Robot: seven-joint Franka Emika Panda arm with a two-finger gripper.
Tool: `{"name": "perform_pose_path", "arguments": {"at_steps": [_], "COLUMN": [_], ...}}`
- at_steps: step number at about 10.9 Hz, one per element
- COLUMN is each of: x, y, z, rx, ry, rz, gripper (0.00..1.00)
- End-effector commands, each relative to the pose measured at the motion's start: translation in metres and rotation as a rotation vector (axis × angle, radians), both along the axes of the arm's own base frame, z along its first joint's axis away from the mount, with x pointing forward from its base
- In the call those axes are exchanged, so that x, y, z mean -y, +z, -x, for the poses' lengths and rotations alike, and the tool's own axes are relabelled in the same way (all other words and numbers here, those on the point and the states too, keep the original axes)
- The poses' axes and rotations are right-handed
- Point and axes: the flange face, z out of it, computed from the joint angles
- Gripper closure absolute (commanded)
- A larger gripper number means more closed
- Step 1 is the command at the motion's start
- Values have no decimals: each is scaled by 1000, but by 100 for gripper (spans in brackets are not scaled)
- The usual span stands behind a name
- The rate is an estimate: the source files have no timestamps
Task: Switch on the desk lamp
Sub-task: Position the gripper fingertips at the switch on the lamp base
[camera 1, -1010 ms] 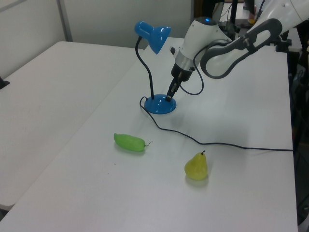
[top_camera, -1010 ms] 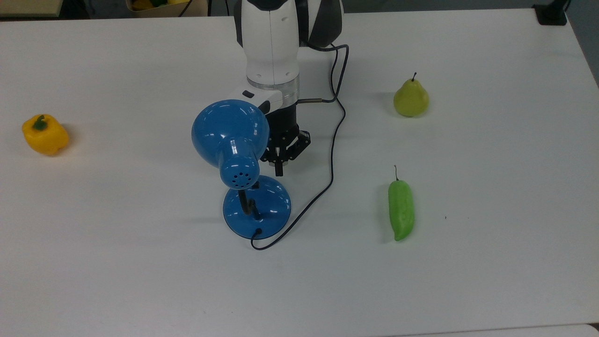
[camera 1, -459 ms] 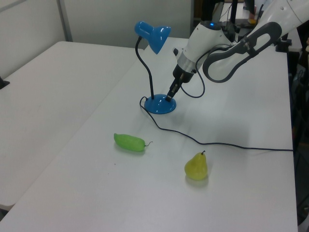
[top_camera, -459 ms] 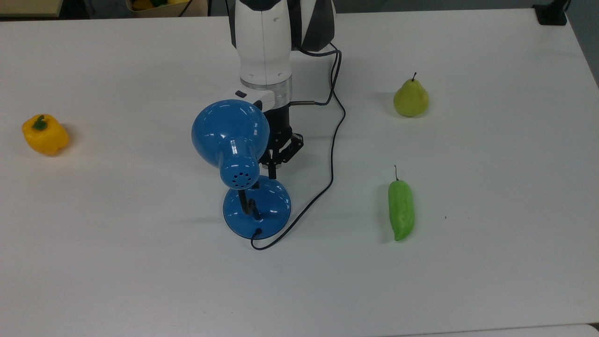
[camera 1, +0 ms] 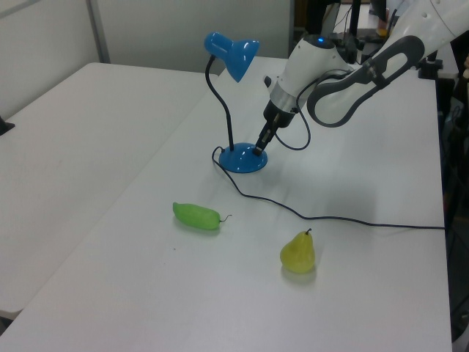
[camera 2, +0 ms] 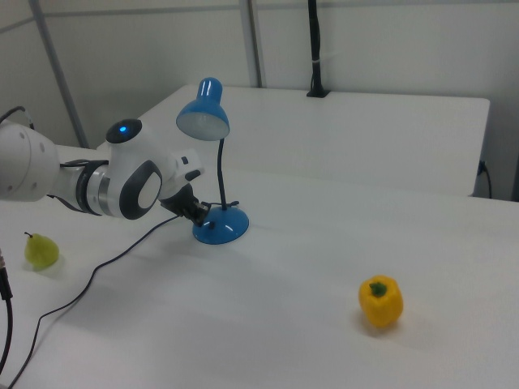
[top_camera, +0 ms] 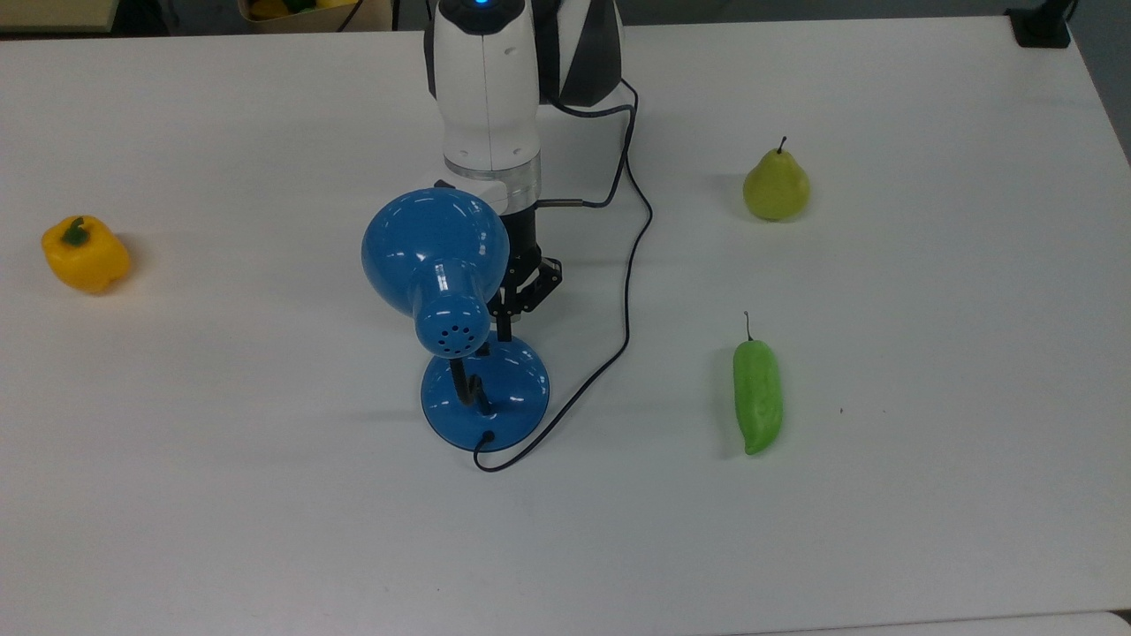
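Since a second ago your gripper (top_camera: 504, 334) is sliding toward 8 o'clock in the top view, and its fingers, pinched narrow and holding nothing, are now meeting the domed base at its 12 o'clock edge. You are keeping the desk lamp (top_camera: 484, 391) standing mid-table (top_camera: 265, 495), shade (camera 2: 203, 121) showing no glow in the right view, so I am judging the approach done and the switch press itself as remaining; where the switch sits I cannot tell
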Motion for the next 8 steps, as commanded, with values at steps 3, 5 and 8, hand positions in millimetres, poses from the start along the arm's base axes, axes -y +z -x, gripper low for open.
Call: {"name": "perform_pose_path", "arguments": {"at_steps": [3,5,8], "x": [9,12,11], "y": [0,0,-6], "z": [-10,-11,-14], "rx": [75,76,74], "ry": [-13,-18,-9], "rz": [-3,-3,5], "gripper": [100,100,100]}}
